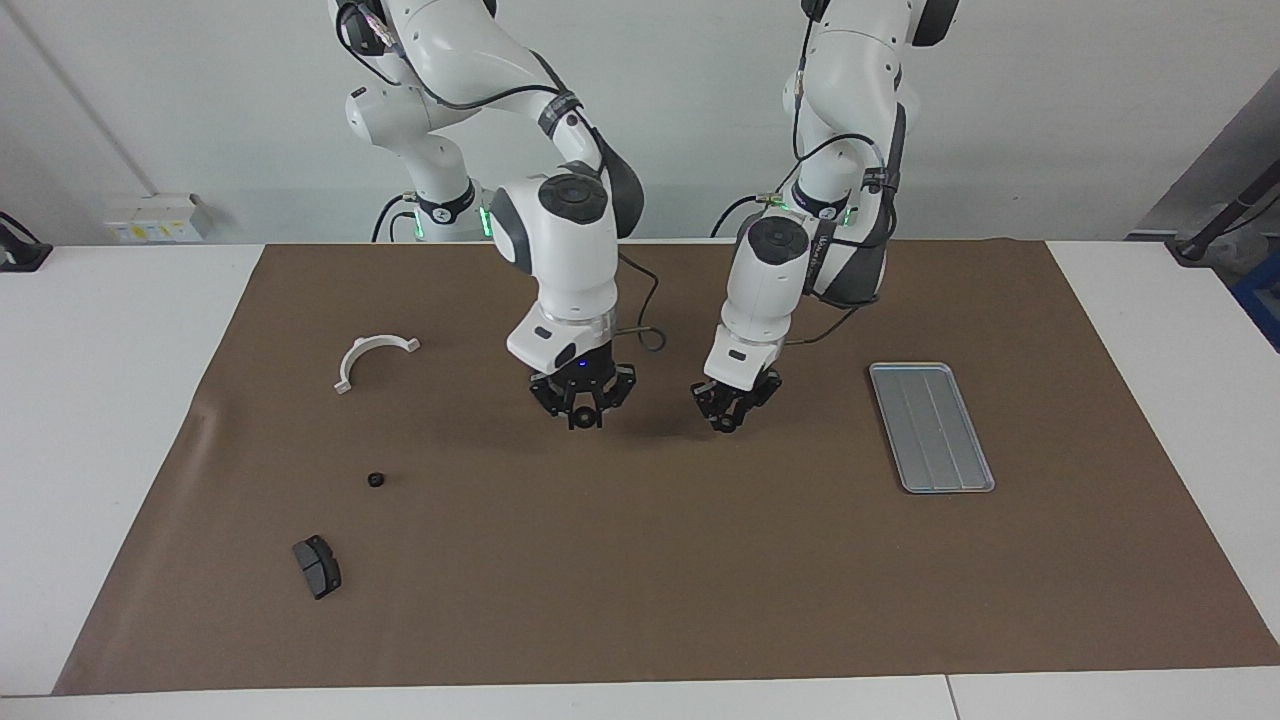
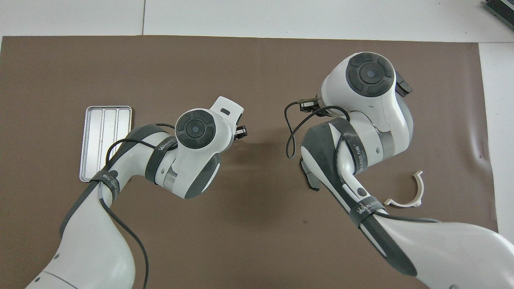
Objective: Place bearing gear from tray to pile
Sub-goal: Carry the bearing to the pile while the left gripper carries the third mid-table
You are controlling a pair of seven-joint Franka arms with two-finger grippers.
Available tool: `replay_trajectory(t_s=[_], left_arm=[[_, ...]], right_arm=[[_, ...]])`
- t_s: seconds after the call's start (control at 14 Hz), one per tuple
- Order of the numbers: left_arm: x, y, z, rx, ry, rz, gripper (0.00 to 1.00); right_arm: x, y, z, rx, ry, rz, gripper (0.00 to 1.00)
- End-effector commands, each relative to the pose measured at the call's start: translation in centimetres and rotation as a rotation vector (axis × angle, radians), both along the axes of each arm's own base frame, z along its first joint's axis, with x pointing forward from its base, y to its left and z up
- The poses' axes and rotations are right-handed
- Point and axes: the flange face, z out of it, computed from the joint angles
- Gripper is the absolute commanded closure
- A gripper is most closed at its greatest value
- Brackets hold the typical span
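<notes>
The tray (image 1: 931,427) lies bare near the left arm's end of the brown mat (image 1: 640,600), its long axis running from the robots' edge toward the outer edge, and no gear shows on it. The right gripper (image 1: 579,421) hangs above the middle of the mat with its fingertips pinched on a small black round piece, which I take to be the bearing gear (image 1: 579,423). The left gripper (image 1: 727,424) hovers beside it, toward the tray, its fingertips closed on another small black gear. The pile sits toward the right arm's end: a white half-ring bracket (image 1: 372,360), a loose black gear (image 1: 376,480) and a dark brake pad (image 1: 317,566) nearer the mat's outer corner. From the carried gear, the pile lies toward the right arm's end, so the right arm is the nearer one for setting it down.
</notes>
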Motion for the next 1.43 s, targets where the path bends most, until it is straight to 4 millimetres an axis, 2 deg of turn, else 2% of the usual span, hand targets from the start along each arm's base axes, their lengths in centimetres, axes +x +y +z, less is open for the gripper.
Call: replay_trajectory(t_s=[0.0,0.14,0.21,0.43,0.57,0.64,0.71,0.86,0.93,1.0,1.07,1.21,1.29,1.36], left_arm=[[-0.6,-2.2,-1.0,0.013,0.029,-0.006,0.79],[-0.8,-2.5,-1.0,0.013,0.031,-0.01,0.75],[-1.0,-2.7,-1.0,0.013,0.031,-0.015,0.64],[-0.9,-2.8,-0.7,0.013,0.027,-0.018,0.44],[-0.2,-2.5,0.0,0.028,0.041,-0.015,0.37],[0.4,-2.3,0.7,0.04,0.051,-0.015,0.37],[1.2,-1.6,1.3,0.055,0.065,-0.006,0.37],[3.2,1.4,3.0,0.068,0.081,0.009,0.37],[4.0,3.5,4.1,0.072,0.09,-0.011,0.37],[4.6,6.4,6.0,0.081,0.109,-0.052,0.37],[5.3,9.9,7.4,0.092,0.128,-0.096,0.37],[6.4,15.7,9.3,0.104,0.156,-0.17,0.37],[7.0,18.6,9.6,0.107,0.168,-0.212,0.37],[7.4,21.2,10.1,0.107,0.172,-0.242,0.37]], right_arm=[[-0.9,-5.3,-1.7,0.005,0.056,0.043,1.0],[-1.5,-10.2,-3.5,-0.005,0.084,0.064,1.0],[-1.8,-11.6,-4.0,-0.008,0.09,0.079,1.0],[-3.1,-14.8,-5.6,-0.01,0.116,0.077,1.0],[-4.3,-16.8,-7.8,-0.005,0.092,0.087,1.0],[-5.0,-17.0,-8.6,0.006,0.098,0.08,1.0],[-5.4,-17.0,-9.0,0.026,0.109,0.07,1.0],[-6.7,-17.0,-9.8,0.057,0.128,0.056,1.0],[-7.0,-17.1,-10.1,0.057,0.127,0.058,1.0],[-7.3,-17.1,-10.6,0.058,0.136,0.059,0.96],[-7.4,-17.1,-10.8,0.059,0.139,0.058,0.85],[-7.7,-17.0,-11.2,0.06,0.133,0.057,0.54],[-7.8,-17.0,-11.4,0.06,0.133,0.051,0.1],[-7.8,-16.8,-11.3,0.059,0.132,0.053,0.0]])
